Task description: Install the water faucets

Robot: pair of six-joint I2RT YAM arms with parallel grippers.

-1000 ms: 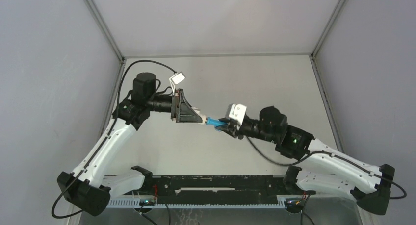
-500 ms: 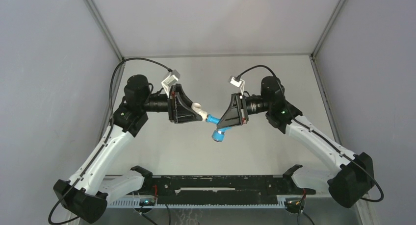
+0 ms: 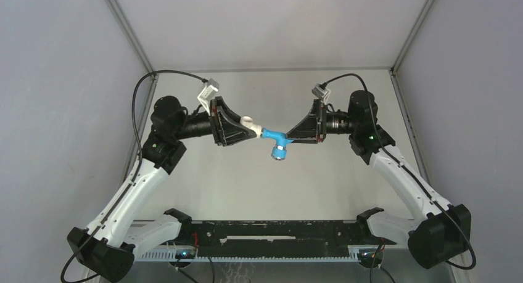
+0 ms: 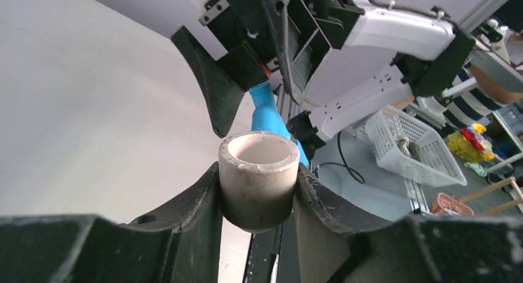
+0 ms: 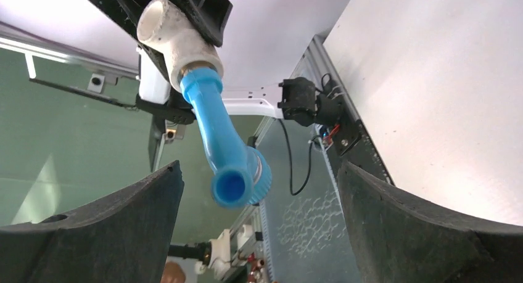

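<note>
A bright-blue water faucet hangs in mid-air over the table, its threaded end seated in a short white fitting. My left gripper is shut on that fitting. The left wrist view shows the fitting clamped between both fingers, with the faucet sticking out beyond it. My right gripper stands open just right of the faucet, touching nothing. In the right wrist view the faucet points toward the camera from the fitting, and the right gripper has its fingers spread wide on either side.
Grey walls with metal corner posts enclose the pale table. A black rail runs along the near edge between the arm bases. A white wire basket sits beyond the table.
My right gripper opened and let go of the faucet, and its arm swung up and back to the right. The faucet stays in the fitting, now level. The left gripper rose slightly.
</note>
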